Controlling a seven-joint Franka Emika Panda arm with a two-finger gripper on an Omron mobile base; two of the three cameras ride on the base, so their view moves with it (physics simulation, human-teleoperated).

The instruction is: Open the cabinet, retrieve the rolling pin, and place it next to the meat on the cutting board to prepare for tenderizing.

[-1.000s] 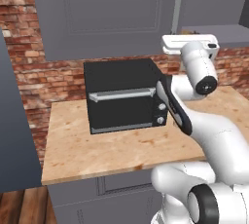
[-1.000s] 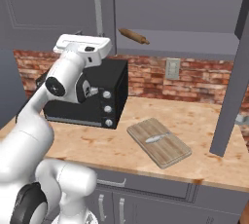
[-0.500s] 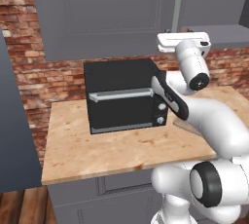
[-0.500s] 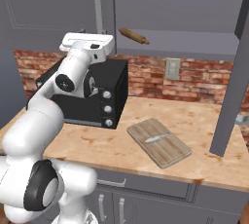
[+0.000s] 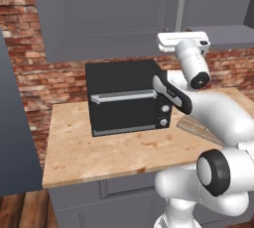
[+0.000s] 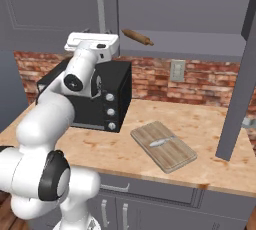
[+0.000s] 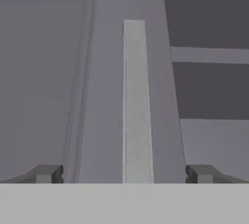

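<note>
The grey cabinet (image 5: 114, 14) has its left door shut and its right door (image 6: 239, 84) swung wide open. The rolling pin (image 6: 137, 37) lies on the cabinet's bottom shelf, just right of the left door's pale bar handle (image 6: 101, 4). In the hand view that handle (image 7: 136, 101) runs straight up between my fingertips (image 7: 46, 173), and my gripper (image 7: 124, 174) is open and apart from it. My white hand (image 5: 182, 40) hovers above the oven, just below the handle. The cutting board (image 6: 175, 154) lies on the counter with a small pale piece of meat (image 6: 159, 142) on it.
A black toaster oven (image 5: 126, 98) stands on the light wood countertop (image 5: 104, 152) under the cabinet, close below my hand. The open door hangs over the counter's right end. A brick wall with an outlet (image 6: 176, 70) backs the counter. A tall dark panel (image 5: 15, 123) stands at the left.
My hand has moved a little left and forward, toward the shut door's handle. The rolling pin, the board and the doors have not moved.
</note>
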